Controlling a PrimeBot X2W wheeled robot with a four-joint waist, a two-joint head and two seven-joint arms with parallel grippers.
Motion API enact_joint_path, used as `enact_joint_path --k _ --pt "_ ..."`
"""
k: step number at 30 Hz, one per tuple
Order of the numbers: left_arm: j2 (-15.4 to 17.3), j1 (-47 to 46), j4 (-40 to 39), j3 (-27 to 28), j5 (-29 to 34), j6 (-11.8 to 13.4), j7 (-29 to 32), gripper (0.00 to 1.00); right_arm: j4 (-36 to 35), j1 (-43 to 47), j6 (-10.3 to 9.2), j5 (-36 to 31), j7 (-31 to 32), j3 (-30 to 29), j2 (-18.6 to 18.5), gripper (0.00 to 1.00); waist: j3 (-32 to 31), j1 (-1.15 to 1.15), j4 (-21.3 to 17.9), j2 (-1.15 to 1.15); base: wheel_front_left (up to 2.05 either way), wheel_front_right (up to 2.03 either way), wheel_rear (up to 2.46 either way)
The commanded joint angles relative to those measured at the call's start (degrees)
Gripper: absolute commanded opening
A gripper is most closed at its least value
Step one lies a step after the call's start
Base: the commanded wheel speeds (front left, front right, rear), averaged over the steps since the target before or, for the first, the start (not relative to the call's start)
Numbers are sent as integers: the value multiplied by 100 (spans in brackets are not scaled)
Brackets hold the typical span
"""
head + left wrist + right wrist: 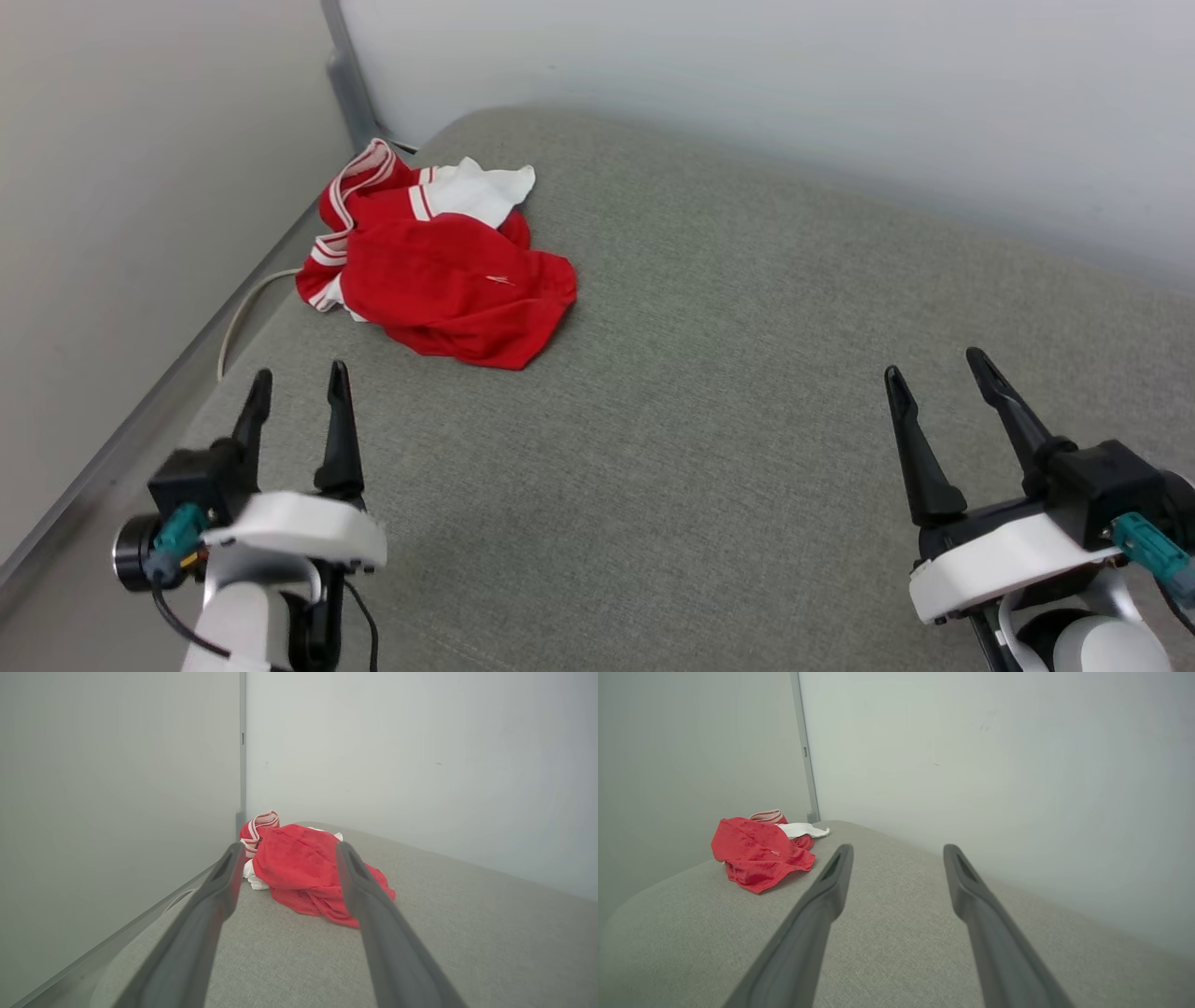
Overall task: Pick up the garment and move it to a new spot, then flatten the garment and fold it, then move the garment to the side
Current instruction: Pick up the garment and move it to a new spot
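Leftward, crumpled garment [439, 280] near cable [241, 313], perhaps.

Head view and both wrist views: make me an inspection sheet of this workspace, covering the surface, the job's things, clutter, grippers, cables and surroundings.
Surface: grey fabric cushion, smooth, with a rounded far-left corner.
Job's things: garment, red with a white sleeve and striped trim, crumpled in a heap near the far-left corner; not yet flattened or folded.
Clutter: nothing seen.
Grippers: left gripper open, empty, short of the garment and pointing at it; right gripper open, empty, far to the garment's right.
Cables: pale cable curving down the gap beside the cushion's left edge.
Surroundings: pale walls behind and to the left; grey post in the corner.
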Motion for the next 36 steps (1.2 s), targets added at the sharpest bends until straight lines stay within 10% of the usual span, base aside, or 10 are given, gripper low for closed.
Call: enact_joint_path --k 1,19,36 --pt "75 -363 173 58 -90 -25 36 100 -65 -147 -4 -86 36 -20 7 100 290 0 -241 0 0 0 0" --pt "1499 -3348 1885 419 -947 -249 2226 100 -511 -1075 -4 -320 94 -30 -103 100 2209 0 -1530 0 0 0 0" --pt "2458 -4337 3463 339 -1382 -292 4439 100 -709 -1629 -4 -354 22 40 -215 100 3203 0 -1918 0 0 0 0"
